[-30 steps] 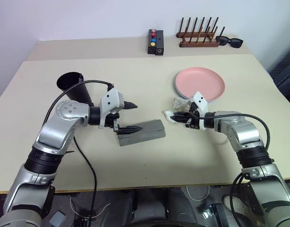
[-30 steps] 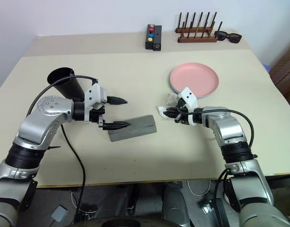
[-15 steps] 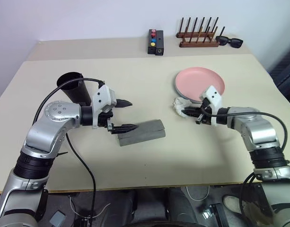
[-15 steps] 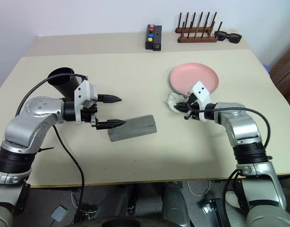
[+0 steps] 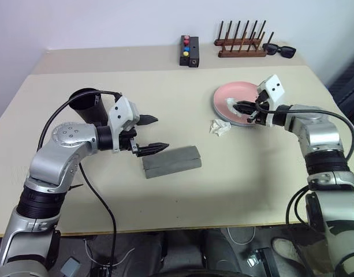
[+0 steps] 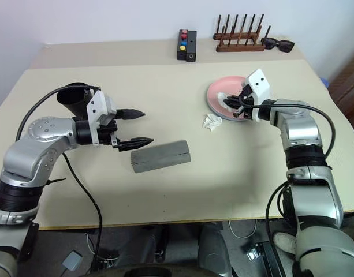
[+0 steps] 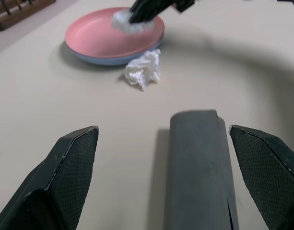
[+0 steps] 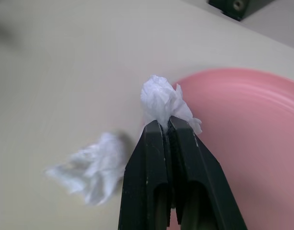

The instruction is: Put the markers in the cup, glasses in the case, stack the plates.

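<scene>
The salmon pink plate (image 5: 250, 92) lies stacked on the light blue plate (image 7: 107, 59) at the right of the table. My right gripper (image 5: 239, 107) hangs over the pink plate, shut on a crumpled white tissue (image 8: 161, 101). The grey case (image 5: 171, 161) lies closed at mid-table. My left gripper (image 5: 161, 133) is open just left of it and slightly above, with nothing between its fingers. The black cup (image 5: 86, 103) stands upright behind my left arm. The markers are out of view.
A second crumpled tissue (image 5: 219, 127) lies on the table just left of the plates. At the far edge are a black box with coloured buttons (image 5: 189, 51), a wooden rack (image 5: 241, 46) and black sunglasses (image 5: 279, 51).
My right gripper rose and moved away to the right with a tissue, from the table to over the pink plate. Another tissue stayed on the table. My left gripper stays open by the case.
</scene>
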Tool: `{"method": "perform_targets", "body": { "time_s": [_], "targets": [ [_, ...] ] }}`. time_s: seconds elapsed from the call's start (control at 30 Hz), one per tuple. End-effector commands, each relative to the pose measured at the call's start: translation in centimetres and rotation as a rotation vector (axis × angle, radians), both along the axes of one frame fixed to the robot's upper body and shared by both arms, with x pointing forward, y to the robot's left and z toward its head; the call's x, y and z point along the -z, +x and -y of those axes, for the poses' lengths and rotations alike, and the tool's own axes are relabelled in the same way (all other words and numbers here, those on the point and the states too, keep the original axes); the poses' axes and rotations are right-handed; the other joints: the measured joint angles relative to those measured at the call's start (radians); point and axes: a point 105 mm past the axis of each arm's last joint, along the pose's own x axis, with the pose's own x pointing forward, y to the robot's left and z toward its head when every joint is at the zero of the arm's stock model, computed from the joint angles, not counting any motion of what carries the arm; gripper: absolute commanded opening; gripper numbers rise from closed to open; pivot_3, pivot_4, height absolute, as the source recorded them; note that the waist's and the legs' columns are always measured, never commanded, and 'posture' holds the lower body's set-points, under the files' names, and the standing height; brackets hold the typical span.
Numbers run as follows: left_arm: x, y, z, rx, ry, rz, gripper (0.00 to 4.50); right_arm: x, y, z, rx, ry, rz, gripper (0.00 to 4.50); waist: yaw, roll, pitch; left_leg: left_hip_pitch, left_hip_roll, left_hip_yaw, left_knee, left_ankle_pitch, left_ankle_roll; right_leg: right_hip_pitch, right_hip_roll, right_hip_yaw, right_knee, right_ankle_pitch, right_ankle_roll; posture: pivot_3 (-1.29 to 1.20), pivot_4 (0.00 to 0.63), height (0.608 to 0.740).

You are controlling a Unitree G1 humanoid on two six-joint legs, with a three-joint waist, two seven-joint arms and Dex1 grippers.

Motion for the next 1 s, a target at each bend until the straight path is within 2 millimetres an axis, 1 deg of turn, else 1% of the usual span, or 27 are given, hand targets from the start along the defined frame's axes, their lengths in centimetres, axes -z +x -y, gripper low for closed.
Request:
{"method": "perform_targets", "body": {
  "time_s": [0.03, 0.17, 0.4, 0.8, 0.83, 0.87, 0.9, 1.0],
  "targets": [
    [-1.8, 0.1, 0.2, -0.019, -0.035, 0.063, 4.50, -1.0, 1.1, 0.1, 0.020, -0.011, 0.062, 0.03, -0.001, 0.000, 0.000, 0.000, 0.000, 0.000, 0.000, 0.000, 0.000, 0.000, 0.000, 0.000, 0.000, 0.000, 0.000, 0.00, 0.150, 0.740],
    [-1.9, 0.4, 0.5, -0.045, -0.053, 0.070, 4.50, -0.5, 1.7, 0.2, 0.035, -0.023, 0.062, 0.03, 0.000, 0.000, 0.000, 0.000, 0.000, 0.000, 0.000, 0.000, 0.000, 0.000, 0.000, 0.000, 0.000, 0.000, 0.000, 0.00, 0.150, 0.740],
    [-1.7, 0.3, 0.6, -0.055, -0.061, 0.065, 4.50, -0.1, 2.2, 0.5, 0.063, -0.043, 0.063, 0.03, -0.002, 0.000, 0.000, 0.000, 0.000, 0.000, 0.000, 0.000, 0.000, 0.000, 0.000, 0.000, 0.000, 0.000, 0.000, 0.00, 0.150, 0.740],
    [-1.5, 0.2, 0.6, -0.059, -0.054, 0.062, 4.50, 0.1, 2.7, 1.2, 0.124, -0.033, 0.067, 0.03, -0.002, 0.000, 0.000, 0.000, 0.000, 0.000, 0.000, 0.000, 0.000, 0.000, 0.000, 0.000, 0.000, 0.000, 0.000, 0.00, 0.150, 0.740],
    [-1.5, 0.2, 0.6, -0.059, -0.054, 0.062, 4.50, 0.1, 2.6, 1.2, 0.121, -0.028, 0.063, 0.47, -0.002, 0.000, 0.000, 0.000, 0.000, 0.000, 0.000, 0.000, 0.000, 0.000, 0.000, 0.000, 0.000, 0.000, 0.000, 0.00, 0.150, 0.740],
    [-1.5, 0.3, 0.6, -0.059, -0.054, 0.062, 4.50, 0.2, 2.6, 1.2, 0.120, -0.024, 0.060, 0.60, -0.002, 0.000, 0.000, 0.000, 0.000, 0.000, 0.000, 0.000, 0.000, 0.000, 0.000, 0.000, 0.000, 0.000, 0.000, 0.00, 0.150, 0.740],
    [-1.5, 0.3, 0.6, -0.059, -0.054, 0.062, 4.50, 0.2, 2.6, 1.2, 0.120, -0.024, 0.060, 0.89, -0.002, 0.000, 0.000, 0.000, 0.000, 0.000, 0.000, 0.000, 0.000, 0.000, 0.000, 0.000, 0.000, 0.000, 0.000, 0.00, 0.150, 0.740],
    [-1.5, 0.2, 0.6, -0.058, -0.053, 0.062, 4.50, -0.1, 2.8, 1.4, 0.139, -0.023, 0.075, 2.25, -0.003, 0.000, 0.000, 0.000, 0.000, 0.000, 0.000, 0.000, 0.000, 0.000, 0.000, 0.000, 0.000, 0.000, 0.000, 0.00, 0.150, 0.740]
  ]
}}
